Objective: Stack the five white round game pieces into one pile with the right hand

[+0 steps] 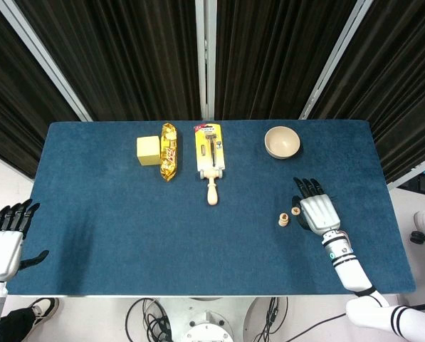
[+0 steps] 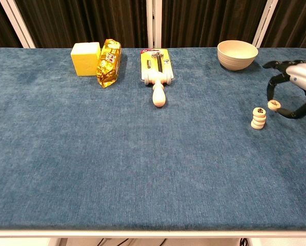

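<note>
A short pile of white round game pieces (image 2: 258, 118) stands on the blue cloth at the right, also seen in the head view as the pile (image 1: 283, 220). My right hand (image 2: 293, 87) hovers just right of it and pinches one more white piece (image 2: 274, 104) between thumb and a finger, off the cloth and slightly above the pile's top. From the head camera, the held piece (image 1: 295, 211) shows at the fingertips of the right hand (image 1: 316, 212). My left hand (image 1: 6, 239) hangs off the table's left front corner, fingers apart, holding nothing.
A cream bowl (image 2: 237, 54) sits behind the right hand. Along the far side lie a packaged razor, a wooden roller with a handle, a gold snack bag (image 2: 109, 62) and a yellow block (image 2: 85, 51). The table edge (image 1: 404, 235) runs close on the right.
</note>
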Robot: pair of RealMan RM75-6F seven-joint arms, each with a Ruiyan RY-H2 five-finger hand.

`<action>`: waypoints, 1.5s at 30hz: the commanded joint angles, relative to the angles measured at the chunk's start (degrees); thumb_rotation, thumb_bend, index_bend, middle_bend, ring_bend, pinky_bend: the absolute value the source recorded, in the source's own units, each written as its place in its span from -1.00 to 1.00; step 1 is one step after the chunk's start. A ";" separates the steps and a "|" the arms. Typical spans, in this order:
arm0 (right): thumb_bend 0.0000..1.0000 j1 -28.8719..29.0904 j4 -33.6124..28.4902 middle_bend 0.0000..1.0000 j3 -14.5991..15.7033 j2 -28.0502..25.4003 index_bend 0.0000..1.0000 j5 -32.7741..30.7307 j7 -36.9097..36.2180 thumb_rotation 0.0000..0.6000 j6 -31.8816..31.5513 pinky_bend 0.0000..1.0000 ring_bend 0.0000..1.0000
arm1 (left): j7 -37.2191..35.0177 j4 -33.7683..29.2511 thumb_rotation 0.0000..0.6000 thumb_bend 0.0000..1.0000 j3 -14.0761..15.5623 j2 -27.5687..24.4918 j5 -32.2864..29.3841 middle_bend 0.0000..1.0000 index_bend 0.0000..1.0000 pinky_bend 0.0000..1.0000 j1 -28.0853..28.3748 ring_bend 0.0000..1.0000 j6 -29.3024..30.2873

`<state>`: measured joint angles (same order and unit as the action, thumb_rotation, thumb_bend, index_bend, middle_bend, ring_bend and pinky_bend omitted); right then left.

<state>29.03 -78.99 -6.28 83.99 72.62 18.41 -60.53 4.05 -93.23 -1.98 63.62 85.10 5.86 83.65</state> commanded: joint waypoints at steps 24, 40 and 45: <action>-0.35 3.58 -9.49 -0.94 0.45 -3.91 0.09 -5.24 9.72 1.00 3.65 -1.00 -1.00 | -0.98 -0.04 1.00 -0.73 0.16 -0.40 0.19 -1.00 -0.85 -1.00 0.05 -1.00 -0.23; -0.38 4.16 -9.49 -0.94 0.98 -3.48 0.01 -5.95 9.23 1.00 3.83 -1.00 -1.00 | -1.43 0.05 1.00 -0.73 0.10 -0.57 0.14 -1.00 -0.85 -1.00 -0.04 -1.00 -0.07; -0.39 4.30 -9.79 -0.95 1.08 -3.74 -0.03 -6.14 9.03 1.00 3.87 -1.00 -1.00 | -1.47 -0.01 1.00 -0.73 0.09 -0.59 0.22 -1.00 -0.85 -1.00 -0.08 -1.00 0.07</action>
<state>33.32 -88.78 -5.21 80.25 66.48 27.45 -56.67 2.58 -93.24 -1.89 63.03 85.32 5.78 83.71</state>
